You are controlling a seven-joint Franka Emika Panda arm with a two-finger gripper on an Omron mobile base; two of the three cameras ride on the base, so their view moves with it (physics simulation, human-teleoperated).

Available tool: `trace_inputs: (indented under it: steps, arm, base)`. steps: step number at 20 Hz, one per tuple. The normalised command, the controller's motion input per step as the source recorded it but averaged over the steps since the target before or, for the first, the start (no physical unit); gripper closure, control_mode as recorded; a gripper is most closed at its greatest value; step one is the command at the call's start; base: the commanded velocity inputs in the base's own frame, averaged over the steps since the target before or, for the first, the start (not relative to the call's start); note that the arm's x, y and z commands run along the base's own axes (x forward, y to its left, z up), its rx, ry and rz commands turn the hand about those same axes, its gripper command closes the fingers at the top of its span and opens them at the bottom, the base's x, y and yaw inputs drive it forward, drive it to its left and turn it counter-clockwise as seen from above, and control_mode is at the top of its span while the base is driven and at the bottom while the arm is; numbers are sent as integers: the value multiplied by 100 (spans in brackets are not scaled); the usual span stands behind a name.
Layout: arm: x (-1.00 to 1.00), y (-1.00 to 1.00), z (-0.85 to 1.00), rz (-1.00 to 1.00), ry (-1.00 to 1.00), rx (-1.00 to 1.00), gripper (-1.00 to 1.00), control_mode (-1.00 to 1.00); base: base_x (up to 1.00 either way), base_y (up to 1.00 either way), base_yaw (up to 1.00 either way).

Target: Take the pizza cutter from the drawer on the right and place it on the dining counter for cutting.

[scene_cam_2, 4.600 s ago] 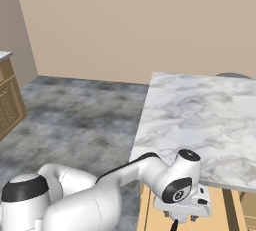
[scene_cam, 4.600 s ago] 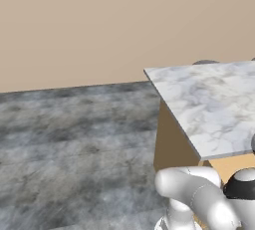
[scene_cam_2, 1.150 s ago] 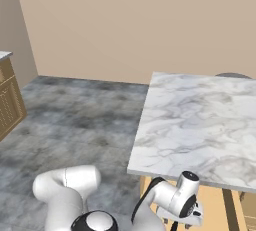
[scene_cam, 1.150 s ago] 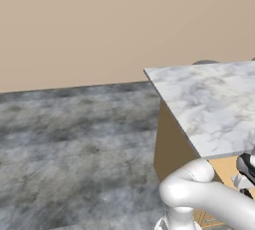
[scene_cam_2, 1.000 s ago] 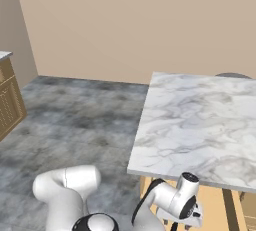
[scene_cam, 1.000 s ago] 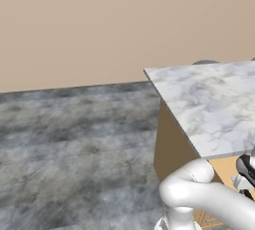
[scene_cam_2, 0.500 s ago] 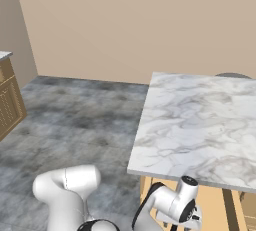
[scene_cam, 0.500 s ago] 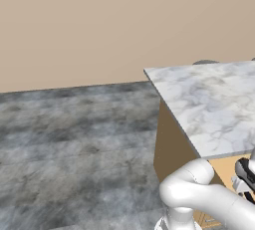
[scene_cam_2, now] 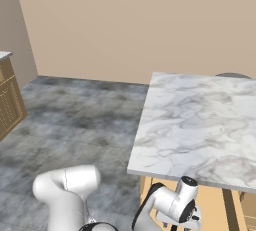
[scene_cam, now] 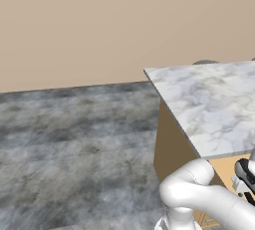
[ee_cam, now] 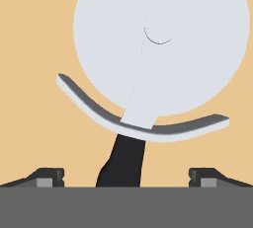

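Drawer bottom: honey-coloured wood of the drawer [ee_cam: 34, 98] lies flat under your hand camera.
Gripper: your gripper [ee_cam: 126, 176] stands wide apart, a fingertip [ee_cam: 47, 176] on either side of the handle, holding nothing.
Pizza cutter: the pizza cutter [ee_cam: 158, 49] lies on that wood, black handle between your fingers, probably untouched, wheel beyond.
Dining counter: the dining counter [scene_cam_2: 200, 125] sits above your arm.
Floor: grey floor [scene_cam: 74, 139] stretches to the wall.

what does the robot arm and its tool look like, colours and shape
The arm is glossy white, built of thick rounded links with dark joints, and a black trim strip runs along its forearm. The tool ends in two small dark finger tips, each with a grey inset pad.
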Motion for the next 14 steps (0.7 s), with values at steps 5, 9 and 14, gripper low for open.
trace_inputs:
  steps: [5,9,14]
  arm:
    - [0,0,0,0,0,0,100,-100]
    - [0,0,0,0,0,0,100,-100]
    - [0,0,0,0,0,0,100,-100]
  base:
    - [0,0,0]
    - [0,0,0]
    - [0,0,0]
